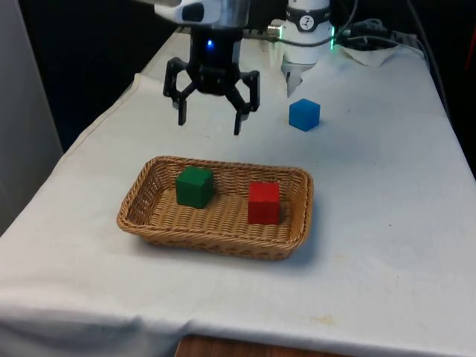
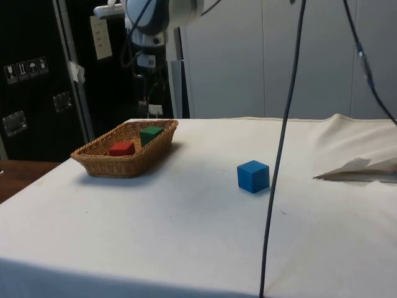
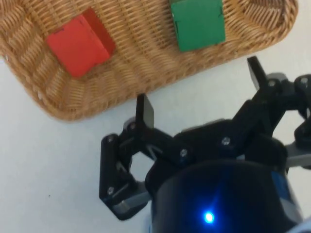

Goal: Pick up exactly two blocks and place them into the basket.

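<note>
Blocks first: front view, centre of frame, the green block and red block both sit in the basket, and the end effector hangs above its far rim, fingers spread wide, holding nothing. Upper right of centre, a blue block sits on the bench. Side view: basket at left-centre with both blocks inside, blue one well apart, right of centre. Wrist view agrees: empty, open. Two in, so the job looks done!

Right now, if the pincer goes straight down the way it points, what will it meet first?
Most likely the bare white cloth just beside the basket. The open pincer holds nothing and looks clear of the rim, though depth is hard to judge.
</note>
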### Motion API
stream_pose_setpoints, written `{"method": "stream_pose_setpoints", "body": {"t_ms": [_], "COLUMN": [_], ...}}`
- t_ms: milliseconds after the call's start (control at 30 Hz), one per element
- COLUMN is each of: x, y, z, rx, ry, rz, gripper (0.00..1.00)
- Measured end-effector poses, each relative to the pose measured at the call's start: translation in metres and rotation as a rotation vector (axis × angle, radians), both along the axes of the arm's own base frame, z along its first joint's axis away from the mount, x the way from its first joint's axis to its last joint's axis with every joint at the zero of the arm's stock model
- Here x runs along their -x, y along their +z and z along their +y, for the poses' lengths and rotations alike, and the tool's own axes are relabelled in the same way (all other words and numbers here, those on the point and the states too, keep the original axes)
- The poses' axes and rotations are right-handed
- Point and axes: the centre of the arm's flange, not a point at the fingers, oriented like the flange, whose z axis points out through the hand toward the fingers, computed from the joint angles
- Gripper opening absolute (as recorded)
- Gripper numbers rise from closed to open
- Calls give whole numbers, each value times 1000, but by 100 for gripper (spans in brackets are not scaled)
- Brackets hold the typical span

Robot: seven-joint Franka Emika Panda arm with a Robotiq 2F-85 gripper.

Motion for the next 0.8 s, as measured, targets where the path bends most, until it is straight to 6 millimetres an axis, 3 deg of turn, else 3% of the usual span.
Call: {"method": "stream_pose_setpoints", "body": {"t_ms": [433,800], "x": [39,63], "y": [47,66], "z": [15,39], "rx": [-20,-37], "ry": [18,34], "rz": [-10,-16], "gripper": [100,100]}}
